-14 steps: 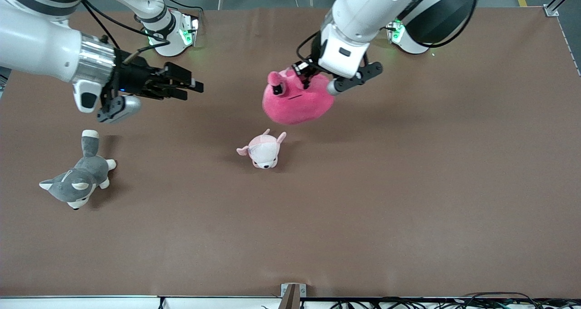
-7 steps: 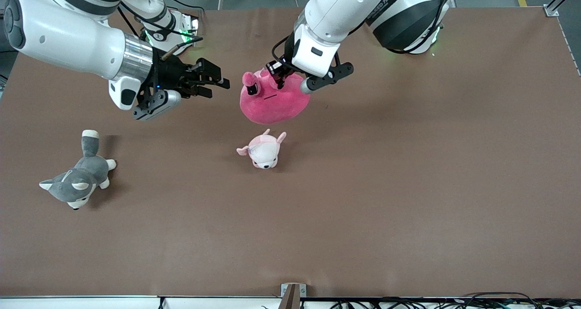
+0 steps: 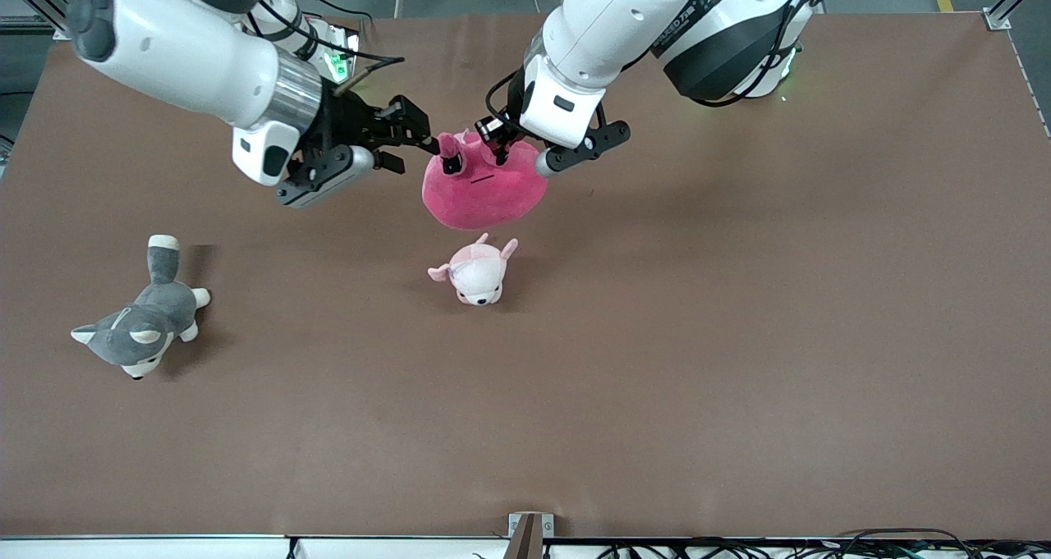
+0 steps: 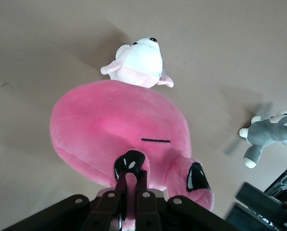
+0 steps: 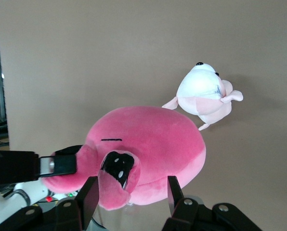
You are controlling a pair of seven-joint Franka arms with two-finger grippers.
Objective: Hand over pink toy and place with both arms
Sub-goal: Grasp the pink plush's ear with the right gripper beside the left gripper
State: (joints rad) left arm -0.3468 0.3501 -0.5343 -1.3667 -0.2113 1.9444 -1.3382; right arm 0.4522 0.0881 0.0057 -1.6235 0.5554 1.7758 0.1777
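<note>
the pink toy (image 3: 483,191) hangs in the air over the table (image 3: 739,337), above the small pale plush (image 3: 475,272); its top is hidden by the left wrist in the front view. the left gripper (image 4: 126,192) pinches one nub shut between its fingers, its arm reaching down from its base. the right gripper (image 5: 131,192) has its jaws spread around the other nub, not closed. a grey husky plush (image 3: 139,317) lies toward the right arm's end.
</note>
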